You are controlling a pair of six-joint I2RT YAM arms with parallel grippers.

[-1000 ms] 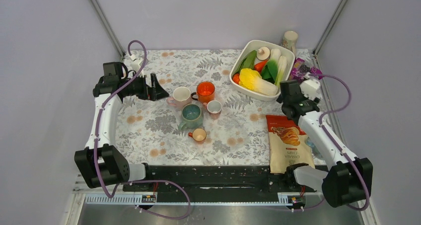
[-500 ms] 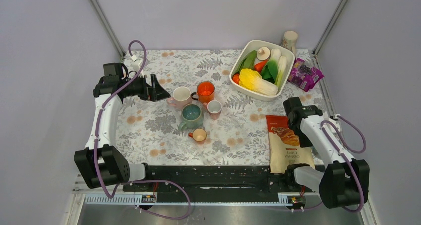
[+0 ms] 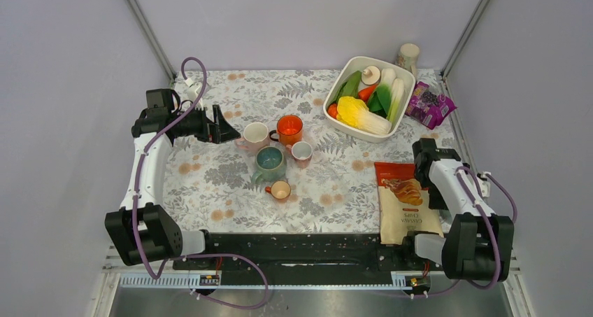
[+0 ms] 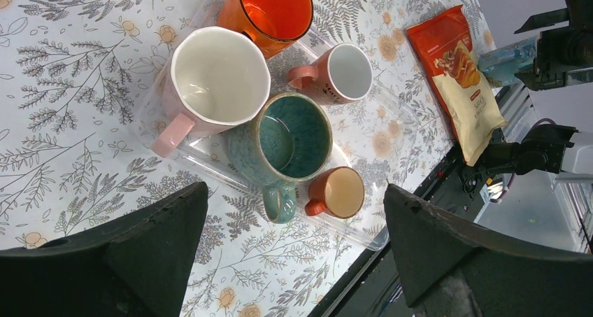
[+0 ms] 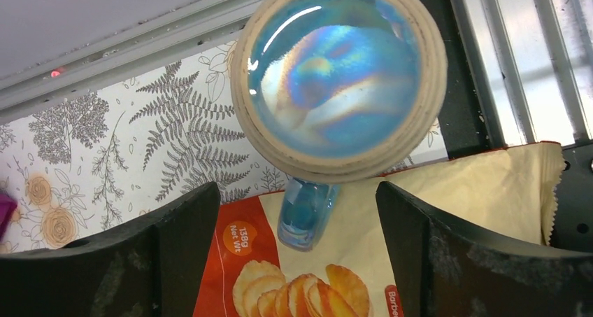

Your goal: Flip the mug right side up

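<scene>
The blue glazed mug (image 5: pixel 336 79) sits upside down at the right near edge of the desk (image 5: pixel 105 142). Its unglazed foot ring faces up and its handle (image 5: pixel 305 212) points at the chips bag (image 5: pixel 433 226) just beside it. The right fingers (image 5: pixel 175 261) hang above it, spread wide and empty. The left fingers (image 4: pixel 140 254) are also wide and empty, well apart to the left of the teal mug (image 4: pixel 294 138). It is probably ceramic — stiff, fairly heavy, breakable, with slick-looking glaze. The handle, or the wall beside it, seems the surest hold.

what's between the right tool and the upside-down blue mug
Nothing: the right wrist view shows the right tool open with the blue mug straight ahead, base up, handle over the chip bag.
</scene>
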